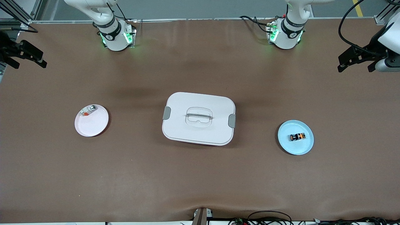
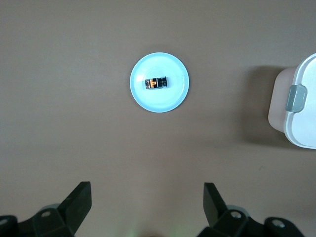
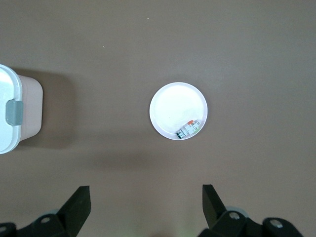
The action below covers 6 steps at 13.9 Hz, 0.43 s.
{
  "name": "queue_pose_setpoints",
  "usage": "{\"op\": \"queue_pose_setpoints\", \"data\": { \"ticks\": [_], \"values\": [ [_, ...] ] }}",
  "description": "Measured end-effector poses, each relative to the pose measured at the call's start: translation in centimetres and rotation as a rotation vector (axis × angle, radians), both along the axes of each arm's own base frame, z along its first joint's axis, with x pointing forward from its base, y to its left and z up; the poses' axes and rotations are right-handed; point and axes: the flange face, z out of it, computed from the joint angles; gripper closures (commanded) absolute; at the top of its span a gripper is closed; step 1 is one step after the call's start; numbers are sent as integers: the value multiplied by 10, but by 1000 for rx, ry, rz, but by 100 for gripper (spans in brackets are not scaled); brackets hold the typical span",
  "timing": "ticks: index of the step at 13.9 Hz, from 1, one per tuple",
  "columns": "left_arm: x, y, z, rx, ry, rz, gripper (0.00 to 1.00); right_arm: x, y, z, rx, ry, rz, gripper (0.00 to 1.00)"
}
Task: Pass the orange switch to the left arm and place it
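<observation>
The orange switch (image 1: 297, 137) lies on its side on the white plate (image 1: 307, 147), toward the right arm's end of the counter (image 1: 200, 175). The right gripper, jaws apart, hangs high over that end, better placed to pick it up. The left gripper, jaws apart, waits over the other end, the box (image 1: 198, 118) between.

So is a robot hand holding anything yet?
No. Both grippers, left and right, are open and empty, up over bare table. The switch lies on the white plate.
</observation>
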Motion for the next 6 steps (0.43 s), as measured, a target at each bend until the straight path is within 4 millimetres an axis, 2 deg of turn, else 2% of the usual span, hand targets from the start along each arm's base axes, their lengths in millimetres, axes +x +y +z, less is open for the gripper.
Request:
{"op": "queue_pose_setpoints", "data": {
  "ticks": [6],
  "values": [
    [2, 10, 0, -1, 0, 18, 0, 0, 0, 0, 0, 0, 0, 0]
  ]
}}
